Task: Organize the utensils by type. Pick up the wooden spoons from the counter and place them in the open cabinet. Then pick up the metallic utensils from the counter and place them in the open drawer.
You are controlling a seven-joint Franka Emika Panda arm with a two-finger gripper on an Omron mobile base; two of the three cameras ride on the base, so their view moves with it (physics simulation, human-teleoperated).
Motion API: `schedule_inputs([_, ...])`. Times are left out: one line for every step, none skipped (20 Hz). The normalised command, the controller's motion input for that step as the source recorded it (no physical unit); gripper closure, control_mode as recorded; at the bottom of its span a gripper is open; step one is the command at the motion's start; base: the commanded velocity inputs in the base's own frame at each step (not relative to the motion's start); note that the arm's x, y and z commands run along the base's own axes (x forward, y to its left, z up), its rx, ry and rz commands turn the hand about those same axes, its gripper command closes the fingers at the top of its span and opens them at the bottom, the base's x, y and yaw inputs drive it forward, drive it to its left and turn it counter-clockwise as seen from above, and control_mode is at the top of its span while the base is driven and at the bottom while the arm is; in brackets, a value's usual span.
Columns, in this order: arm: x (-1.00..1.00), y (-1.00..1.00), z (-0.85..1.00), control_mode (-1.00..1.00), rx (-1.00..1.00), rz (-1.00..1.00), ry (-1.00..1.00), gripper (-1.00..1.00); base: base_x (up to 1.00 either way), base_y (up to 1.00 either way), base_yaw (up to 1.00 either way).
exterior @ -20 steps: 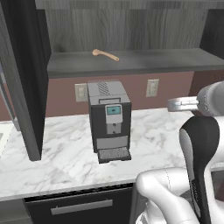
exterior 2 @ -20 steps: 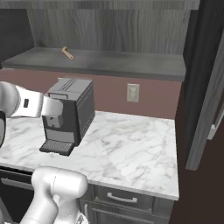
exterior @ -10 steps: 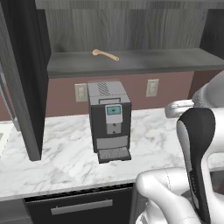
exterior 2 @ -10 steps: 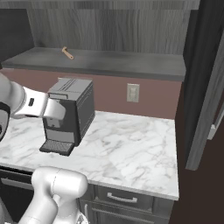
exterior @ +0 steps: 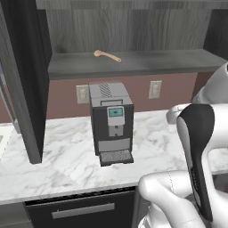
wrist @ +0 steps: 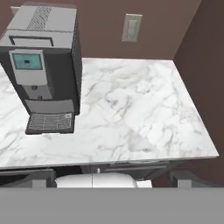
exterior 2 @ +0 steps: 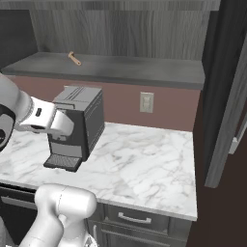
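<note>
The wooden spoon [exterior: 107,55] lies on the cabinet shelf [exterior: 133,62] above the coffee machine [exterior: 111,122]; the claw stands wide, holding nothing, over the marble tabletop [wrist: 140,118].

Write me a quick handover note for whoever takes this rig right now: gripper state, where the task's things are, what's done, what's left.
Gripper: open, holding nothing.
Wooden spoon: lying on the shelf of the open cabinet, above the coffee machine.
Counter: no utensils on the stretch visible around the machine.
Done: the one wooden spoon visible is put away.
Left: locate the metallic utensils and the open drawer, then move those utensils into it.
</note>
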Motion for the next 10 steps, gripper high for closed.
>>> schedule_inputs([0.00,0.00,0.00,1.00,0.00,0.00,0.00,-1.00,0.00,0.00,0.01])
schedule_inputs([0.00,0.00,0.00,1.00,0.00,0.00,0.00,-1.00,0.00,0.00,0.02])
schedule_inputs([0.00,0.00,0.00,1.00,0.00,0.00,0.00,-1.00,0.00,0.00,0.04])
schedule_inputs([0.00,0.00,0.00,1.00,0.00,0.00,0.00,-1.00,-0.01,0.00,0.06])
schedule_inputs([0.00,0.00,0.00,1.00,0.00,0.00,0.00,-1.00,-0.11,0.00,0.08])
schedule_inputs([0.00,0.00,0.00,1.00,0.00,0.00,0.00,-1.00,-0.09,0.00,0.10])
schedule_inputs([0.00,0.00,0.00,1.00,0.00,0.00,0.00,-1.00,-0.10,0.00,0.11])
schedule_inputs([0.00,0.00,0.00,1.00,0.00,0.00,0.00,-1.00,-0.11,0.00,0.12])
schedule_inputs([0.00,0.00,0.00,1.00,0.00,0.00,0.00,-1.00,-0.14,0.06,0.14])
schedule_inputs([0.00,0.00,0.00,1.00,0.00,0.00,0.00,-1.00,-0.08,0.10,0.15])
